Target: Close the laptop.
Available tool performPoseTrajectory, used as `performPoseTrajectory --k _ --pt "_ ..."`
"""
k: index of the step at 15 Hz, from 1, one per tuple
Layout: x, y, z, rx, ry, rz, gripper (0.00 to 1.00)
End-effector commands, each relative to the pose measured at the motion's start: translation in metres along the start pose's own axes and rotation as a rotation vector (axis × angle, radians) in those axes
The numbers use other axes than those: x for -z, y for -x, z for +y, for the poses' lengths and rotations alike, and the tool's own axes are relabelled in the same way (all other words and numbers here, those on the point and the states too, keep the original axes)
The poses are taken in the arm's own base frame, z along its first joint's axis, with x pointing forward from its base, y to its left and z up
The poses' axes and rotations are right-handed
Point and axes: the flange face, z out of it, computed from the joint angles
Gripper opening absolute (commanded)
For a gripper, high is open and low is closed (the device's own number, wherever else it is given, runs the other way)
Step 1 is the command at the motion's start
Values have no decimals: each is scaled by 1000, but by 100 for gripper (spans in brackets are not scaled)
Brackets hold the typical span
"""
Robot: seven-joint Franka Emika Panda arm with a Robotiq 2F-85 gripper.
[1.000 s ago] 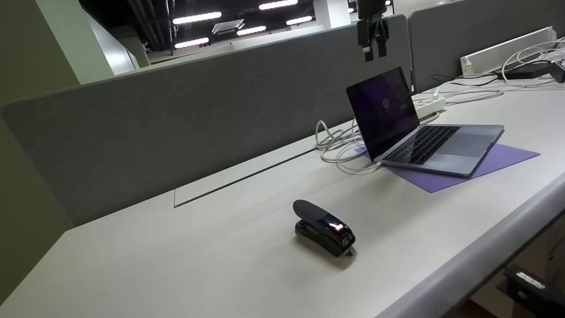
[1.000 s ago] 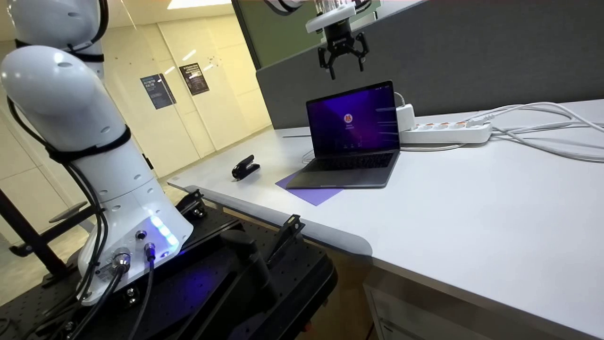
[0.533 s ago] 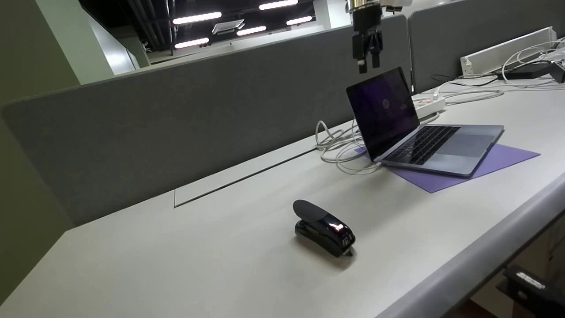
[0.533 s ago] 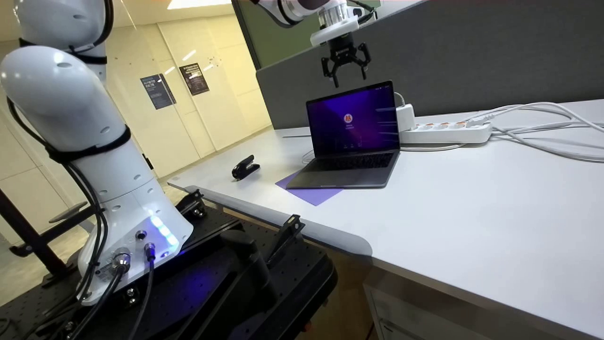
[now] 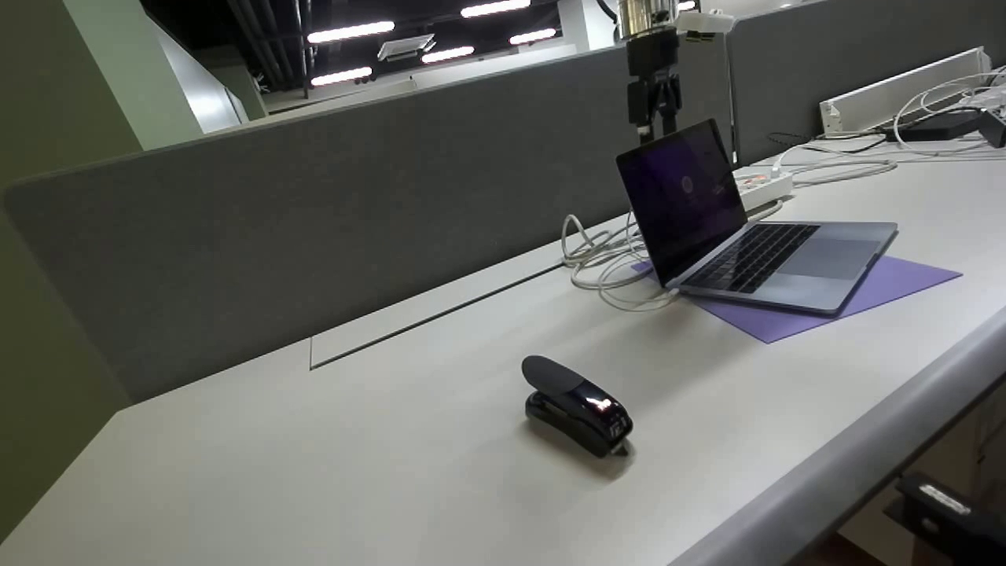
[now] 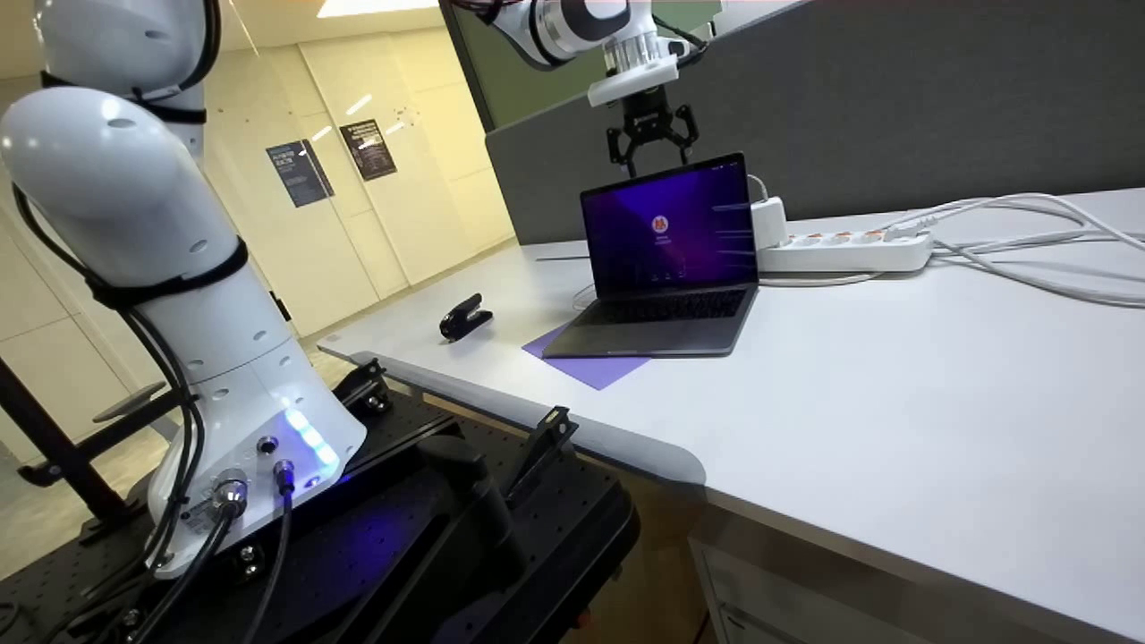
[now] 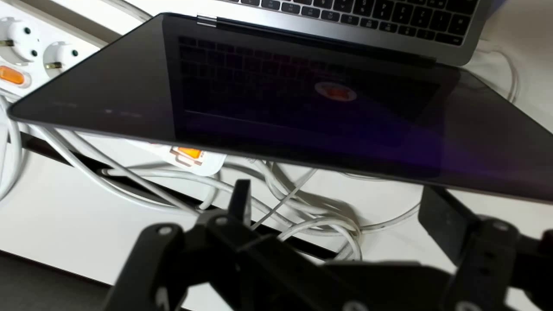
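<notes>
The silver-grey laptop (image 5: 774, 263) stands open with its dark screen tilted back; it also shows in an exterior view (image 6: 671, 234). In the wrist view its screen (image 7: 268, 108) spans the upper half, with part of the keyboard beyond. My gripper (image 6: 658, 165) is open and empty, pointing down behind the screen's top edge. In an exterior view the gripper (image 5: 657, 132) has its fingertips partly hidden by the screen. In the wrist view the gripper (image 7: 337, 190) has its fingers wide apart, the right one close to the screen's top edge; I cannot tell whether it touches.
White cables (image 7: 311, 216) and a power strip (image 6: 841, 252) lie behind and beside the laptop. A grey partition (image 5: 440, 204) stands behind the desk. A purple sheet (image 5: 904, 279) lies under the laptop. A black stapler-like object (image 5: 578, 405) lies on the desk.
My gripper has come down from above the laptop to behind the screen's top edge, staying open. The laptop has not moved.
</notes>
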Motion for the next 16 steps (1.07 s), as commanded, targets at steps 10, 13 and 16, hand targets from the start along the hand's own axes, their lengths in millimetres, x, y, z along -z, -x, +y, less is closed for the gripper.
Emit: performPoseTrajectory --k 10,13,16 --pt "-1 65 -24 -75 -97 -37 100" --pt "-5 83 -35 -93 -128 -52 100" --pt "-8 104 -45 -112 -129 -75 100"
